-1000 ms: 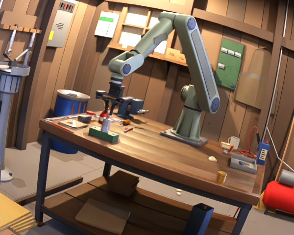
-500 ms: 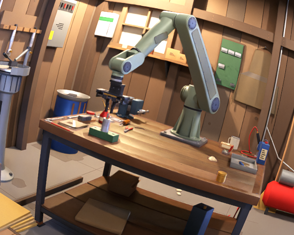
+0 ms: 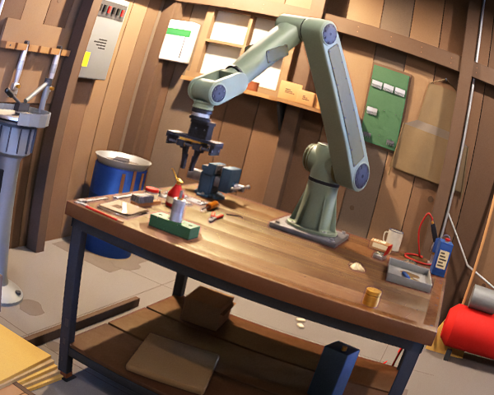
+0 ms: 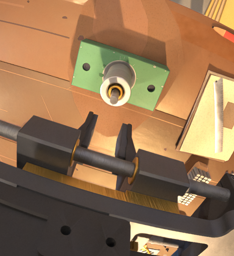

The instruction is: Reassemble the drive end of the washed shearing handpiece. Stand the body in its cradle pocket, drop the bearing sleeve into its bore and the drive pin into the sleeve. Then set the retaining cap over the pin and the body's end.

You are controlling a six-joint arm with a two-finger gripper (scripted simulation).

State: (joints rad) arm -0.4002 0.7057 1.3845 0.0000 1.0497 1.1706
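Note:
The grey handpiece body (image 3: 177, 210) (image 4: 117, 82) stands upright in the green cradle (image 3: 174, 226) (image 4: 120, 74) near the bench's front left edge. In the wrist camera a brass bearing sleeve (image 4: 114, 90) sits in its bore, with the grey drive pin (image 4: 113, 98) standing up out of the sleeve. A yellow retaining cap (image 3: 371, 296) stands far off near the right front edge of the bench. My gripper (image 3: 188, 163) (image 4: 106, 130) hangs above and slightly behind the body, its fingers partly closed and holding nothing.
A grey tray (image 3: 409, 274) sits at the right end of the bench beside a mug (image 3: 393, 239). A blue vise (image 3: 218, 178), a red oil can (image 3: 175, 191), a notepad with ruler (image 4: 213, 119) and small tools crowd the rear left. The bench's middle is open wood.

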